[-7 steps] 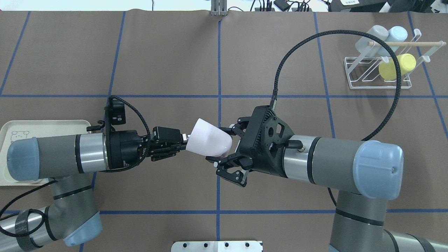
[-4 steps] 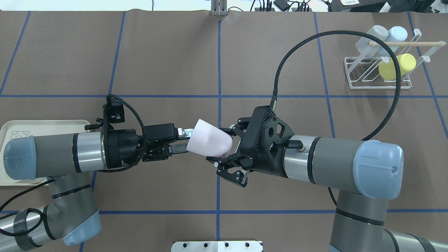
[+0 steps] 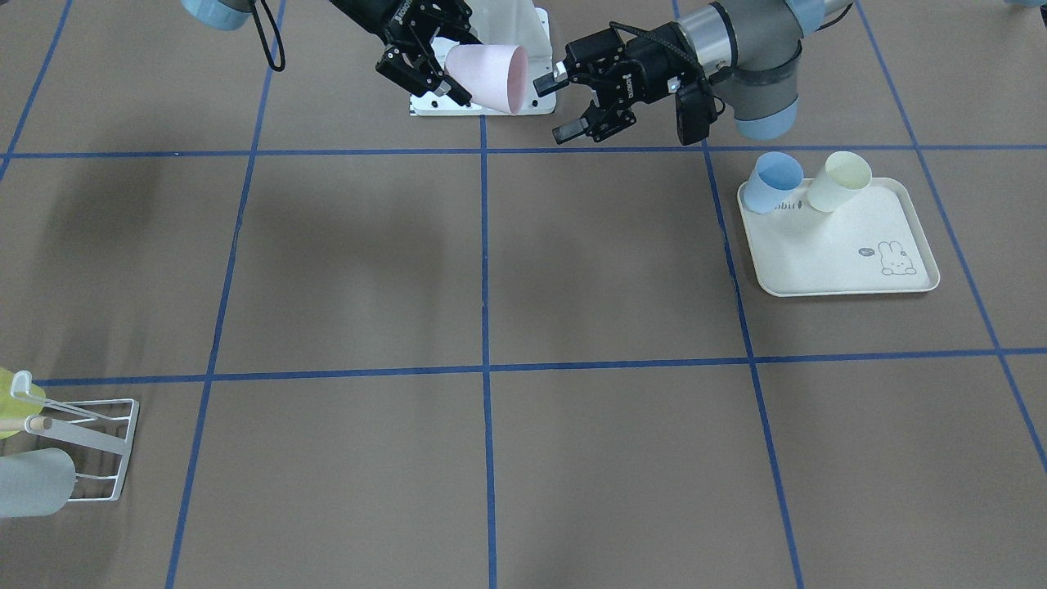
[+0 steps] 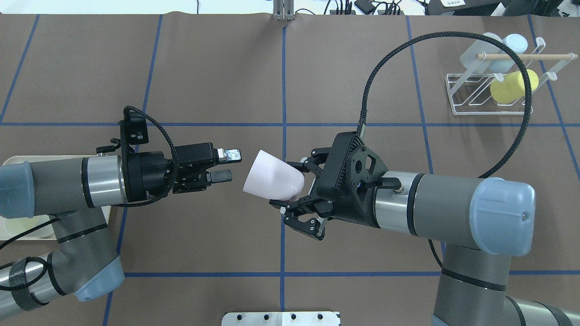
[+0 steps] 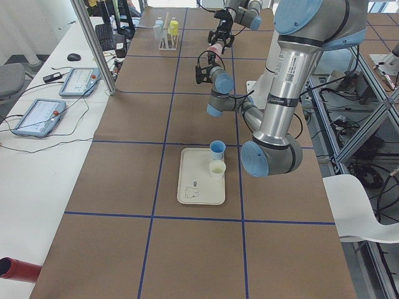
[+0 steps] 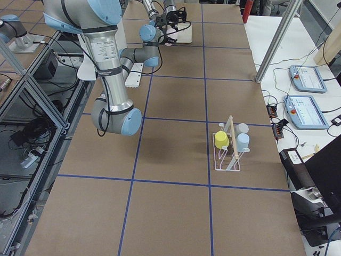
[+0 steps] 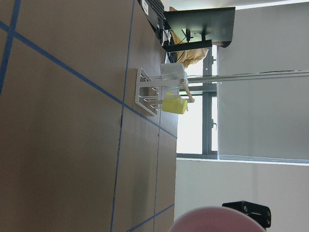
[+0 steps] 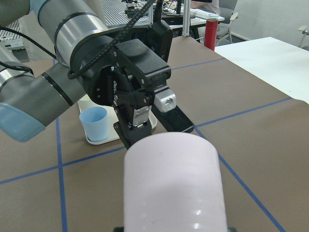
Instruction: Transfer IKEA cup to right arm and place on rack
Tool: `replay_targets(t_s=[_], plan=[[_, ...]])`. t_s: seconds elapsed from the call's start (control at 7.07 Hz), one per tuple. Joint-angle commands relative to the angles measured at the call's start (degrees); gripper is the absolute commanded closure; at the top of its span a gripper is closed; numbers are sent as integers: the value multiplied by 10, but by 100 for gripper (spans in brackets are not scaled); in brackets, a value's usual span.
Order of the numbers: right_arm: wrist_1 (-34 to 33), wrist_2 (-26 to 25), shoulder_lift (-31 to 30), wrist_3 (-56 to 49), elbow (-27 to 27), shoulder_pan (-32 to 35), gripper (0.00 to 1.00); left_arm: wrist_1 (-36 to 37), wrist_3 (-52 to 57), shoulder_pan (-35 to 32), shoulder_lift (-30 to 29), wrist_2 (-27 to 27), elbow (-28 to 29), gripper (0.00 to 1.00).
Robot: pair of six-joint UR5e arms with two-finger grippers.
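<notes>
Brown table (image 4: 217, 68), tray (image 3: 826, 262) holds two cups (image 3: 775, 182) (rack (image 4: 543, 56) three), pink cup (image 4: 273, 182) gripped

Midair, sideways: pink cup (image 4: 267, 179) in right claw (image 4: 283, 184); white rack (image 4: 494, 112) well apart.

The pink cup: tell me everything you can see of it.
The pink cup is a plain, handleless, tapered tumbler, pale pink and matte, plastic by its look. It lies on its side in the air above the table. Its narrow base is clamped in the right gripper. Its wide open mouth points at the left gripper, which stands open and apart from it. Nothing else touches it.
</notes>
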Motion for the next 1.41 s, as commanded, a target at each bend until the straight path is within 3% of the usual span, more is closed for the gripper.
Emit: replay_targets(t_s=[0.0,0.28,0.42,0.57,0.99,1.27], plan=[[-77,43,4,2,14,41,87,3,28,-83,41,-93,-4,0],[-246,112,13,2,56,120,97,3,128,-114,111,-125,-25,0],[-321,168,21,0,60,178,100,4,157,-151,131,-162,-26,0],[-381,193,20,-2,59,221,100,3,197,-179,155,-188,-29,0],[-525,182,18,-196,58,303,100,2,226,-185,178,-188,-35,0],[-638,180,15,-426,50,357,100,2,226,-184,179,-188,-35,0]])
